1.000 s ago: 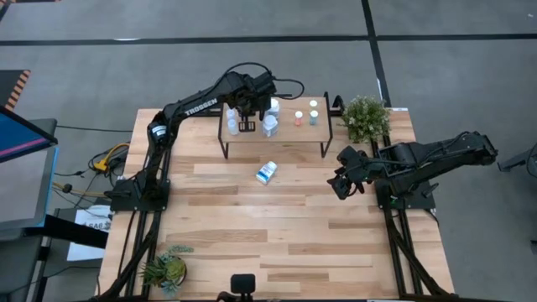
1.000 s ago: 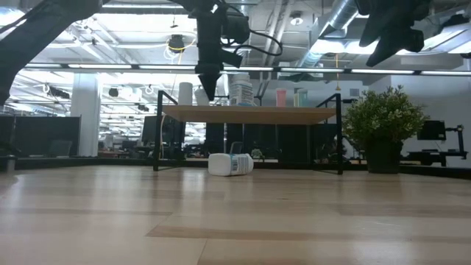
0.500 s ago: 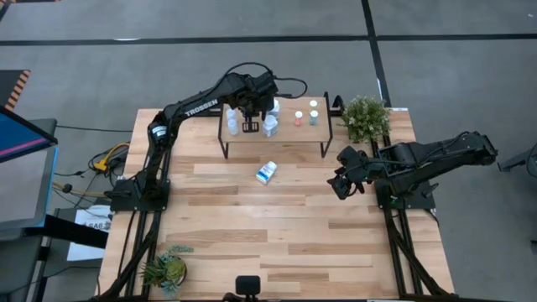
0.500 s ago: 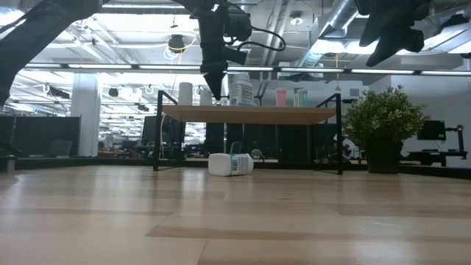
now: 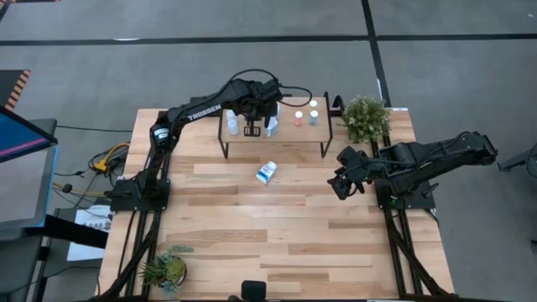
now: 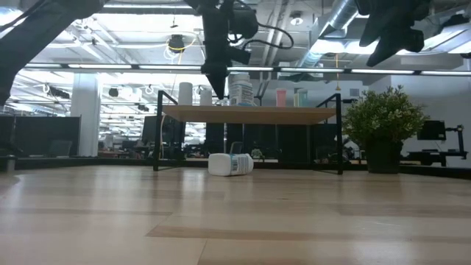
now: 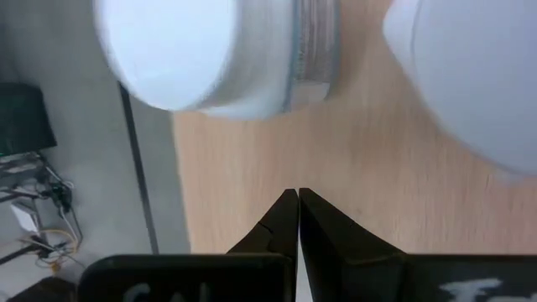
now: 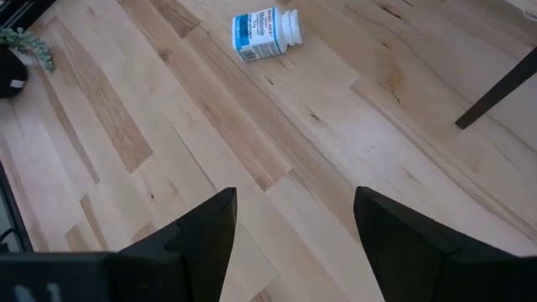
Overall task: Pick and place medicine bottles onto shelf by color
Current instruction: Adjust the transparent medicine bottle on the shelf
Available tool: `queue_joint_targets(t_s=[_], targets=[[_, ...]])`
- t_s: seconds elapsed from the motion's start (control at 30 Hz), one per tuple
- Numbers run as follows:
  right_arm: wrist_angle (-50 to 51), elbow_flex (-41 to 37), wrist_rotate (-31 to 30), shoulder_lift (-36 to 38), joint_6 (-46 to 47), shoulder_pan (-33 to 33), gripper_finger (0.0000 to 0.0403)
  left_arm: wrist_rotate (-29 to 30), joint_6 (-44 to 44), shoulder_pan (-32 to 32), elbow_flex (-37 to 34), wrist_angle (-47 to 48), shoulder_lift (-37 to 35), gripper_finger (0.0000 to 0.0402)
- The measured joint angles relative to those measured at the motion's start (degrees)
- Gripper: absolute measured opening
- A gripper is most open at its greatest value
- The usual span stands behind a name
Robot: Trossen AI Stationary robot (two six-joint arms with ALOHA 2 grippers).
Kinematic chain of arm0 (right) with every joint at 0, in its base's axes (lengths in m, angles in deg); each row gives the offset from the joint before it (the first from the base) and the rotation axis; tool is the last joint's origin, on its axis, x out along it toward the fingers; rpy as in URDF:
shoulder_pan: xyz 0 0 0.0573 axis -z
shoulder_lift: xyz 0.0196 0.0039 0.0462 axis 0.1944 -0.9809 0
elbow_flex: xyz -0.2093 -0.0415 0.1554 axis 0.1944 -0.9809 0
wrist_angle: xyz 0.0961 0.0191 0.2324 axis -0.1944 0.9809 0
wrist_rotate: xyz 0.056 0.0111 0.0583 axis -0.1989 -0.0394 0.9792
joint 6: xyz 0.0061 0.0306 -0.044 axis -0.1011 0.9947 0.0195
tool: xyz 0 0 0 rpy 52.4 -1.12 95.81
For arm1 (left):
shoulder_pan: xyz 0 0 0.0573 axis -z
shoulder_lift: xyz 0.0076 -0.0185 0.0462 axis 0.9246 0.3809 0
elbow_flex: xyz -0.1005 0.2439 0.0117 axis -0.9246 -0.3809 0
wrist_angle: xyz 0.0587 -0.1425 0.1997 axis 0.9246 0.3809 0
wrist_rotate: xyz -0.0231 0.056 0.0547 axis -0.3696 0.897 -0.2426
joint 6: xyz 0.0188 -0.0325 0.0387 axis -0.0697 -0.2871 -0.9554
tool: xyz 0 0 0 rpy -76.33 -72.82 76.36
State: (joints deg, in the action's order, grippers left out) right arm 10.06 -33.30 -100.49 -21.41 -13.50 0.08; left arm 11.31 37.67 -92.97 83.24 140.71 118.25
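1. The left hand point(image 5: 249, 128) hangs over the left part of the shelf point(image 5: 285, 135), its fingers point(image 7: 285, 225) pressed together and holding nothing.
2. It sits between two white bottles: one point(image 5: 232, 122) just to its left and another point(image 5: 270, 126) just to its right; a third white bottle point(image 5: 273, 106) stands behind that one, toward the far edge.
3. In the left wrist view, two white caps point(image 7: 168, 50) flank the closed fingertips above the shelf's wooden top.
4. Two tiny bottles stand on the right part of the shelf: one with a pink body point(image 5: 298, 117) and one with a teal body point(image 5: 313, 117).
5. A white bottle with a blue label point(image 5: 266, 173) lies on its side on the surface point(image 5: 252, 235), just near of the shelf.
6. The right hand point(image 5: 342, 186) waits above the right side of the surface, its fingers point(image 8: 201, 235) spread wide and empty.
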Motion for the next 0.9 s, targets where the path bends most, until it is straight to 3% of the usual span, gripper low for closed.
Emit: queue_joint_targets(t_s=[0.9], targets=[[0.0, 0.0, 1.2, 0.0, 0.0, -0.1, 0.0265, 3.3, -0.7, 0.1, 0.0, 4.8, 1.1, 0.0000]])
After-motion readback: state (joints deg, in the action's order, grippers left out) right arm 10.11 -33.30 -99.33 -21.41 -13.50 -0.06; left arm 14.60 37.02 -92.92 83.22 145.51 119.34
